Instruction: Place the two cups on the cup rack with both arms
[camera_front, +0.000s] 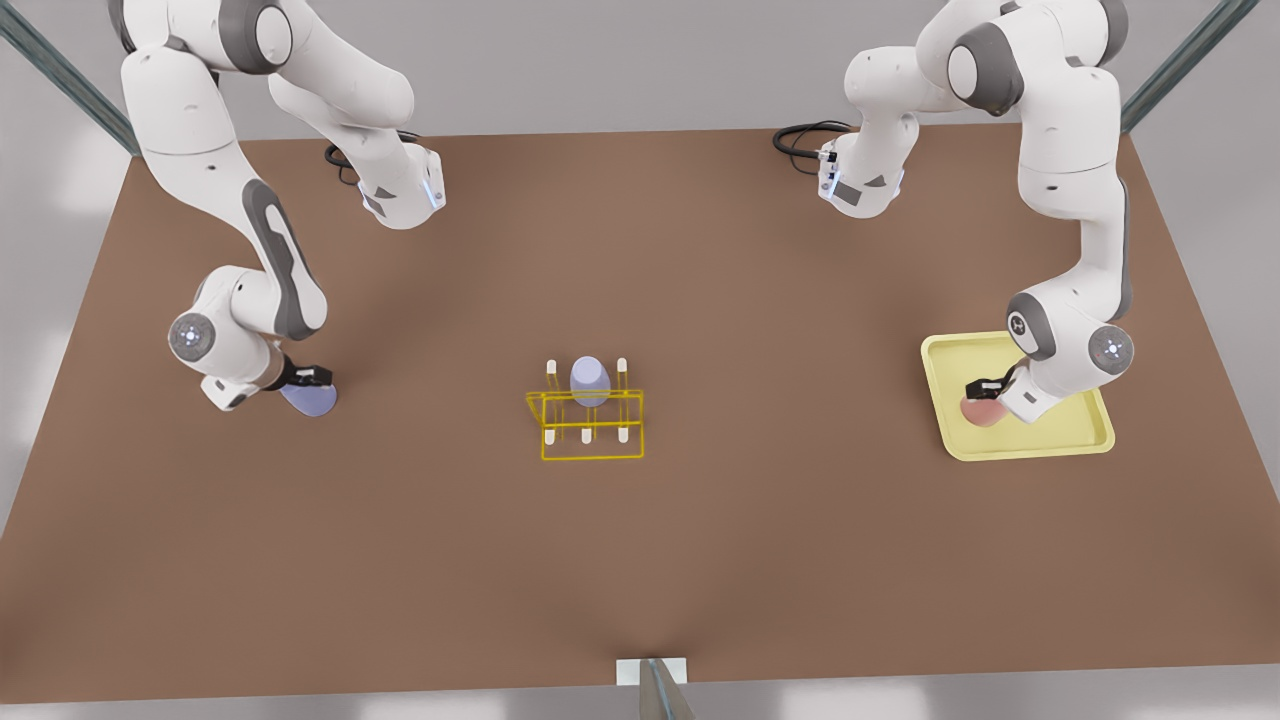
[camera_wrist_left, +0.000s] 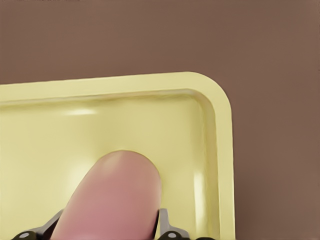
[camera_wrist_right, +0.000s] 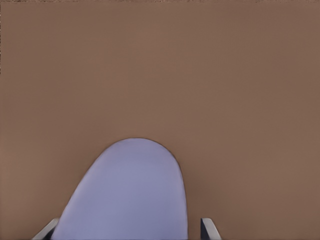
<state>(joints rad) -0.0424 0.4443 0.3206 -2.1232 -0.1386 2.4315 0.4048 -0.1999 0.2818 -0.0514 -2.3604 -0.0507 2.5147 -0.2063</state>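
Straddling each cup: left gripper (camera_front: 985, 390) clamped on pink cup (camera_wrist_left: 112, 197) on the tray (camera_wrist_left: 220, 150), right gripper (camera_front: 308, 380) at blue cup (camera_wrist_right: 130, 192), fingers not clamped — the right is needing a firm, centred squeeze before lifting toward the rack (camera_front: 588, 425).

My left gripper (camera_front: 985, 392) is down low, fingers (camera_wrist_left: 165, 222) clamped on the pink cup (camera_front: 982, 411); my right gripper (camera_front: 305, 383) is open around the lavender-blue cup (camera_front: 310, 399), both arms bent

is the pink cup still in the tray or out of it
In the tray: the pink cup lies over the yellow tray floor, between the left gripper's fingers.
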